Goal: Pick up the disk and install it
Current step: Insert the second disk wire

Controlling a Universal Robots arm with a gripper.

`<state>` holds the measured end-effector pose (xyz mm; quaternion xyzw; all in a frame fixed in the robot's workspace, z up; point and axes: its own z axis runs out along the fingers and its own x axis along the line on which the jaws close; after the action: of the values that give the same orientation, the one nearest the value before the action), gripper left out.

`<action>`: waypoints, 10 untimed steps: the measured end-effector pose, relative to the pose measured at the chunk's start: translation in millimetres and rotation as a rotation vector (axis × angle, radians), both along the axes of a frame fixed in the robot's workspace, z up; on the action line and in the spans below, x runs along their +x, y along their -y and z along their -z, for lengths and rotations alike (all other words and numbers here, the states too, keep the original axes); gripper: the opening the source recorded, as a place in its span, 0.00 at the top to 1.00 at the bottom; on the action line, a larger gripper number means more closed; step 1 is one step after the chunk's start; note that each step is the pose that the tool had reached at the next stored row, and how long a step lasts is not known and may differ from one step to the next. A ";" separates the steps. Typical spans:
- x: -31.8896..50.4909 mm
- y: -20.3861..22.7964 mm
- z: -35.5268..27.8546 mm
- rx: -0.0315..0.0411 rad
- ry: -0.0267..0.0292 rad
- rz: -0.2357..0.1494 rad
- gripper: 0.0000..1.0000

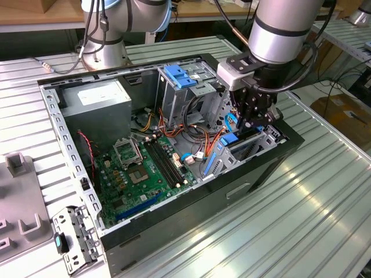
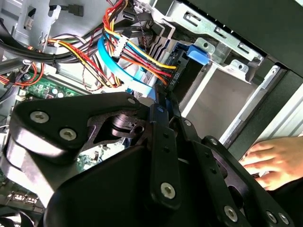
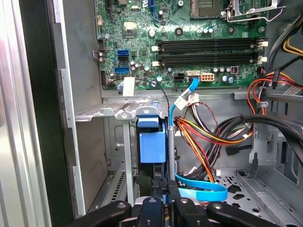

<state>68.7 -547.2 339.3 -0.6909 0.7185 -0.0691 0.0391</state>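
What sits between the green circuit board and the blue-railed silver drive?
A bundle of orange, red and yellow wires and a blue cable, in the exterior view.

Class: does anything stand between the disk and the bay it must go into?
Nothing visible does. In the first wrist view the disk already stands edge-on in the bay, right by the gripper. The orange and yellow wires and the blue cable lie close beside it, apparently not in its path.

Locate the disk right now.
The disk stands on edge in the drive bay at the case's front corner, on the exterior view's right, directly below the gripper, with the orange and yellow power cables beside it.
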 end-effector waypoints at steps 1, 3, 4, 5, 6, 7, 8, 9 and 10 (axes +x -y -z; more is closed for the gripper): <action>0.0 0.1 0.2 0.0003 0.0000 0.000 0.84; 0.0 0.3 0.4 0.0005 0.0001 0.000 0.84; 0.0 0.3 0.4 0.0005 0.0001 0.000 0.84; 0.0 0.3 0.4 0.0006 0.0001 0.000 0.84; 0.0 0.3 0.4 0.0006 0.0001 0.000 0.82; 0.0 0.3 0.5 0.0009 0.0002 0.000 0.82; 0.0 0.4 -0.2 0.0006 0.0001 0.000 0.76; 0.1 0.3 -2.6 0.0009 0.0001 0.000 0.76; 0.2 0.3 -5.5 0.0009 0.0001 0.000 0.76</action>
<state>68.9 -547.5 344.9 -0.6909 0.7186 -0.0688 0.0395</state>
